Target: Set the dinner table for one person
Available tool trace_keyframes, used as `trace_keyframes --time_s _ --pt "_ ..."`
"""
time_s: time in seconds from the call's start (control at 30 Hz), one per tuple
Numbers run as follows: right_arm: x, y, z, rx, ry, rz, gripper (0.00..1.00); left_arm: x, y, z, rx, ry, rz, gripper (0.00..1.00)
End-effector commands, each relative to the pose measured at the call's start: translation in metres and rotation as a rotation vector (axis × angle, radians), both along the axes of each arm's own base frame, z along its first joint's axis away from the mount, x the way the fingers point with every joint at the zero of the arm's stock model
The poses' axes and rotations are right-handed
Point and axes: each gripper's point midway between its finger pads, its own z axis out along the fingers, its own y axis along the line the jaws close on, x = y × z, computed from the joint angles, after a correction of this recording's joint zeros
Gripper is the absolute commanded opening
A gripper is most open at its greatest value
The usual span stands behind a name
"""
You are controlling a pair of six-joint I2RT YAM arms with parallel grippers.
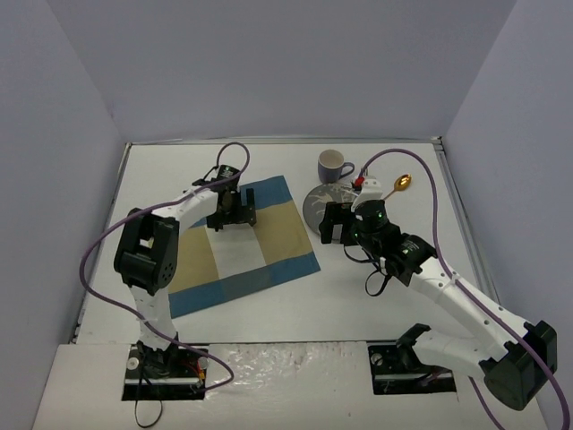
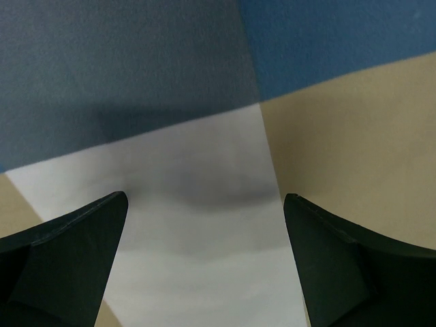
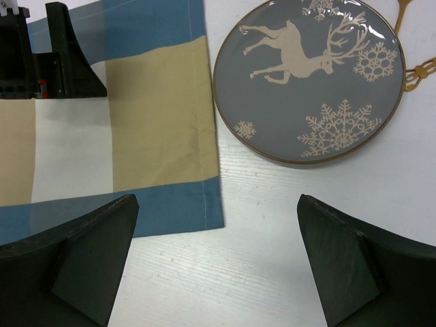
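The left arm [image 1: 148, 251] goes up from the bottom left of the top picture and bends to the right. Its left gripper [image 1: 233, 219] points down, low over the blue and tan checked cloth placemat [image 1: 237, 255] near the middle of the frame. In the left wrist picture its two black fingers [image 2: 75, 259] stand far apart in the bottom corners and nothing is between them, only the cloth [image 2: 204, 204] close below. I cannot tell if the tips touch it. The right arm [image 1: 466, 300] goes from the bottom right corner up and to the left. Its right gripper [image 1: 336, 228] hangs over the spot where the right edge of the placemat comes near a round grey plate with a gold rim [image 1: 318, 202]. In the right wrist picture this gripper [image 3: 218, 201] is wide open too and has hold of nothing. The plate [image 3: 310, 75] fills the upper right of that frame and shows a pale deer and snowflakes on its face. A round mug with a blue band [image 1: 334, 166] stands upright just above the plate in the top picture. Its inside looks dark, so I cannot tell what is in it. A gold spoon [image 1: 403, 184] lies to the right of the plate. All of this rests on the big flat white dinner table [image 1: 358, 305], which fills the middle of the top picture.
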Motion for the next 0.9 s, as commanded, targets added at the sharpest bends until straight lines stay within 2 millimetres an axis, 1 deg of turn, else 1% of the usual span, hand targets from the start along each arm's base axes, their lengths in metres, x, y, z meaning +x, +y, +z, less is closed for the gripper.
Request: trace_keyframes --time_s 0.0,0.07,0.17,0.33,0.37,0.43,0.53,0.6,0.7,0.87 --pt "0.003 -0.005 0.011 0.030 -0.036 -0.031 1.00 0.036 -0.009 0.018 -0.032 -0.112 0.090 0.97" --pt "0.004 -0.007 0.013 0.032 -0.039 -0.036 1.00 0.040 0.002 0.004 0.026 -0.095 0.144 0.97" --pt "0.005 -0.009 0.014 0.031 -0.043 -0.048 1.00 0.044 0.016 -0.009 0.069 -0.059 0.200 0.97" --pt "0.008 -0.010 0.013 0.027 -0.039 -0.057 1.00 0.056 0.045 -0.024 0.107 -0.021 0.270 0.97" --pt "0.009 -0.010 0.012 0.025 -0.036 -0.059 1.00 0.062 0.047 -0.024 0.111 -0.022 0.270 0.97" --pt "0.011 -0.011 0.010 0.016 -0.031 -0.064 1.00 0.065 0.056 -0.030 0.135 -0.002 0.272 0.97" --pt "0.014 -0.010 0.005 -0.001 -0.019 -0.065 1.00 0.082 0.066 -0.024 0.146 -0.010 0.291 0.97" --pt "0.017 -0.009 0.003 -0.010 -0.012 -0.068 1.00 0.089 0.070 -0.027 0.152 -0.013 0.280 0.97" --pt "0.020 -0.007 0.002 -0.012 -0.007 -0.067 1.00 0.105 0.075 -0.020 0.161 -0.042 0.266 0.97" --pt "0.020 -0.006 -0.001 -0.010 0.002 -0.062 1.00 0.116 0.083 -0.019 0.199 -0.047 0.208 0.97"
